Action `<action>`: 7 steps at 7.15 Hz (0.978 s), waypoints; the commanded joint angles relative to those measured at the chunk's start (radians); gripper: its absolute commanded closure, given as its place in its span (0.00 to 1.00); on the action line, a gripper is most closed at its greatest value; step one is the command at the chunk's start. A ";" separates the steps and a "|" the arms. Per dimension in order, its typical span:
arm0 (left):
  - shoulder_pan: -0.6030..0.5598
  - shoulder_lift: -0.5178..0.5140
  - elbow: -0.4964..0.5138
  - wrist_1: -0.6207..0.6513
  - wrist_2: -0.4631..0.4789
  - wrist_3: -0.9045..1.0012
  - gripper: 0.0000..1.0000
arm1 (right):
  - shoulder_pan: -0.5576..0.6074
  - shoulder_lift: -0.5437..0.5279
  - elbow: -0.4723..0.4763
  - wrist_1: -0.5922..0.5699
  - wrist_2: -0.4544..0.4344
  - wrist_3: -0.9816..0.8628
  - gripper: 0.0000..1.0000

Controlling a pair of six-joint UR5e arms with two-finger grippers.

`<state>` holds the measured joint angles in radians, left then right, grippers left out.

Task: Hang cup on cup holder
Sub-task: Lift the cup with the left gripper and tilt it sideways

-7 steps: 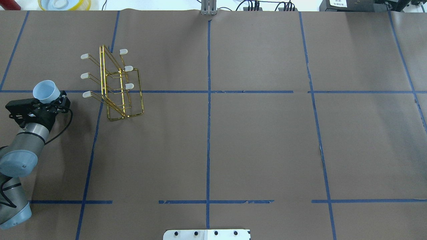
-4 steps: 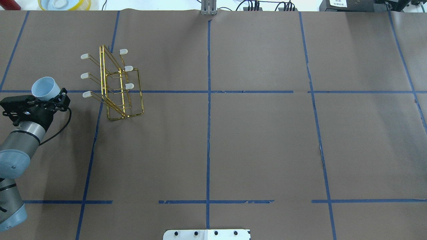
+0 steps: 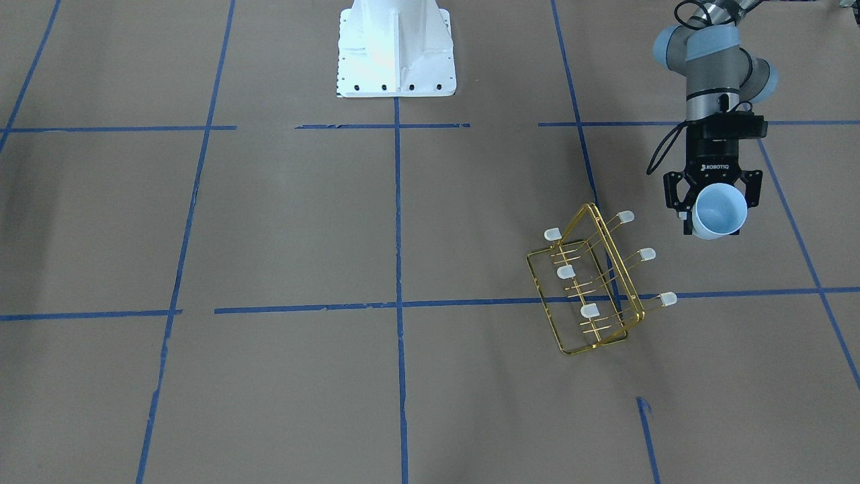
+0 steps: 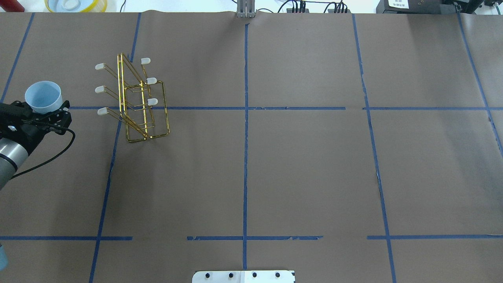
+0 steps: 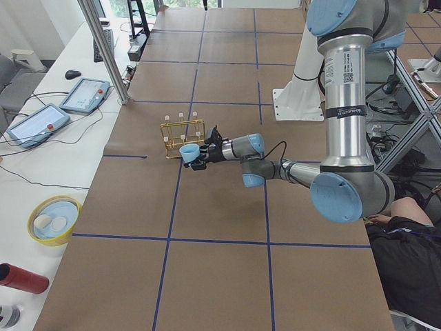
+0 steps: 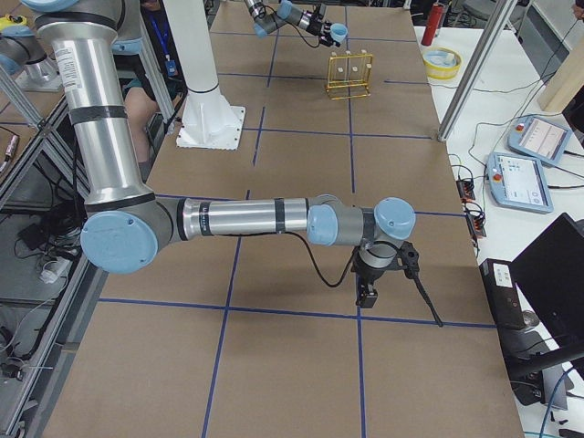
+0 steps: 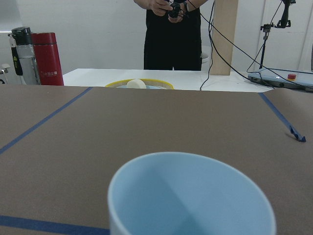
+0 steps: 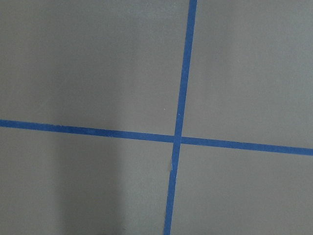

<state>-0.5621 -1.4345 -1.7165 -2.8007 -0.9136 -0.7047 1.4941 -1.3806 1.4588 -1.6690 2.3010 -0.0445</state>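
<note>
Pale blue cup [image 3: 720,212] clamped between left fingers [image 3: 755,189], held above brown worktop [image 3: 269,222], mouth tipped away from robot, near gold wire cup holder [image 3: 594,279], clear of prongs [image 3: 646,255], right fingers [image 6: 367,294] well apart, opening unclear

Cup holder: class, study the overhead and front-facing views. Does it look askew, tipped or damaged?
Slightly askew only. The cup holder stands on its base, apparently undamaged, but turned at an angle to the blue tape grid, straddling one line. Its prongs are bare; the left gripper holds the cup beside it.
</note>
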 commanded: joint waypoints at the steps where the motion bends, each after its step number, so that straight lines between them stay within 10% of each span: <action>1: -0.051 0.012 -0.099 0.047 -0.002 0.353 1.00 | 0.000 0.000 0.001 0.000 0.000 0.000 0.00; 7: -0.053 0.006 -0.135 0.145 0.246 1.119 1.00 | 0.000 0.000 0.000 0.000 0.000 0.000 0.00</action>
<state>-0.6173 -1.4263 -1.8505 -2.6587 -0.7430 0.2315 1.4938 -1.3806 1.4589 -1.6690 2.3010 -0.0445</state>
